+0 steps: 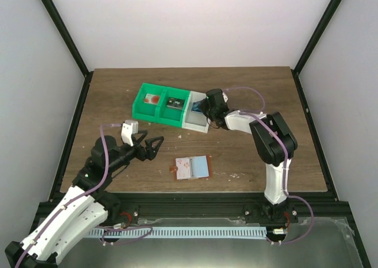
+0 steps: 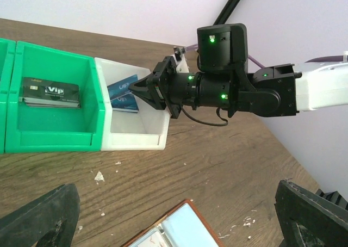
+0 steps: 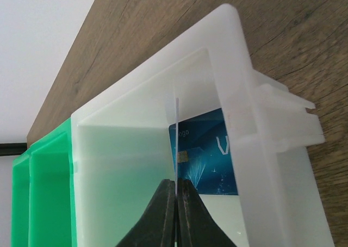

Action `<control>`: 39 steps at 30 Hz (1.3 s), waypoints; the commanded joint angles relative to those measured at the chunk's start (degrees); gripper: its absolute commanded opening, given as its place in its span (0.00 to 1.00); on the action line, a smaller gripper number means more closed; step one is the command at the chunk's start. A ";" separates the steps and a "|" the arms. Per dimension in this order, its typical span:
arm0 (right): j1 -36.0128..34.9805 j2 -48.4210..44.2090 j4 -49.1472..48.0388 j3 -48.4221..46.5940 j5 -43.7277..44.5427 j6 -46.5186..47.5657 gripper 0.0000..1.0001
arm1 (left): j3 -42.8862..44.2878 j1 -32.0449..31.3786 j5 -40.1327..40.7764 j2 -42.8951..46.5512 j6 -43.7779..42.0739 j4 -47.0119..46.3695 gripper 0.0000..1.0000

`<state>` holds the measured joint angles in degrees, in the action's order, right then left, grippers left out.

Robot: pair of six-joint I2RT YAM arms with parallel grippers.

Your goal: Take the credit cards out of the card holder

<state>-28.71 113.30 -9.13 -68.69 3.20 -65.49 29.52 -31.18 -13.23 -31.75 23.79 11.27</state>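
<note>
The right gripper (image 3: 175, 188) is pinched shut on a thin card (image 3: 176, 127). Its own wrist view shows that card only edge-on, inside the white end compartment of the bin (image 3: 234, 62), with a blue card (image 3: 212, 160) lying behind it. The left wrist view adds a black card (image 2: 49, 92) in the neighbouring green compartment. The left gripper (image 1: 151, 147) hangs open, holding nothing. Near it the card holder (image 1: 192, 167) lies opened flat on the table (image 1: 266, 91), well apart from the bin.
</note>
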 commanded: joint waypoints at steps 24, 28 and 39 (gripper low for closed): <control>-0.82 2.04 4.58 -7.09 5.84 -0.38 0.29 | 0.06 -1.25 1.15 0.71 -1.38 0.20 1.00; -0.82 1.80 5.75 -7.79 6.02 -0.17 0.35 | 0.10 -1.19 1.14 0.63 -1.38 0.25 1.00; -0.82 0.38 8.64 -9.12 7.26 -0.14 0.42 | 0.10 -1.25 1.20 0.63 -1.38 0.25 1.00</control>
<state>-29.41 115.42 -4.34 -75.48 7.79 -65.65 29.52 -32.25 -12.23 -31.48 23.33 11.75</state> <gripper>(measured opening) 0.418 0.997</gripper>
